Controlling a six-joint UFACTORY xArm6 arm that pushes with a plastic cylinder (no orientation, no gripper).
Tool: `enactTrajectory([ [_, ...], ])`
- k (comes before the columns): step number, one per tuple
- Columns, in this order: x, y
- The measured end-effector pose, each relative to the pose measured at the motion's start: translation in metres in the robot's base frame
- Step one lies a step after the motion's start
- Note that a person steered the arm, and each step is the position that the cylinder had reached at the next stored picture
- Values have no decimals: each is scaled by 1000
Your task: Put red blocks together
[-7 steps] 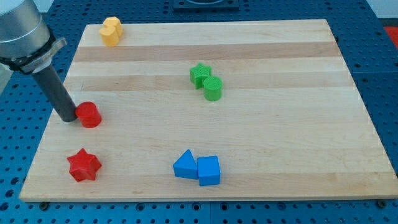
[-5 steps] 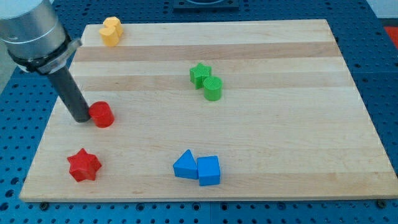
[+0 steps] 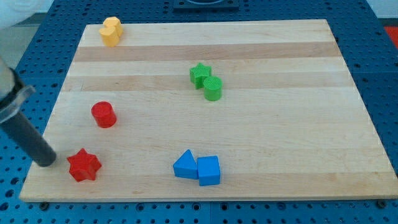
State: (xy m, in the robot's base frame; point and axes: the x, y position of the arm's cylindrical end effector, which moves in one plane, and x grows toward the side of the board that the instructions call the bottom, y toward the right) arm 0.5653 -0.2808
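You had a pale wooden worktop (image 3: 261, 143) lying on a blue pegboard base (image 3: 382, 37). The dark rod (image 3: 28, 140) came in from the view's left, past the worktop's left edge, slanting down toward the bottom-left corner. The arm carried no end effector that could release or clench, only my tip (image 3: 47, 163), which rested near the left edge, just to the left of the red star (image 3: 84, 165) and seemingly a hair short of touching it.

The two blue blocks sat by the bottom edge, left of its middle: a blue triangle (image 3: 185, 165) touching a blue cube (image 3: 209, 170) on its right. The red star lay near the bottom-left corner. The red cylinder (image 3: 104, 114) stood apart from the star, farther up and slightly to the right, so your red blocks were not together. A green star (image 3: 200, 74) and green cylinder (image 3: 213, 88) touched each other in the upper middle. Two yellow blocks (image 3: 111, 31) sat at the top-left corner.
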Motion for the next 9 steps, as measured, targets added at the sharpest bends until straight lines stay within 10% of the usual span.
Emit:
enactTrajectory([
  [2,47,4],
  [9,1,94],
])
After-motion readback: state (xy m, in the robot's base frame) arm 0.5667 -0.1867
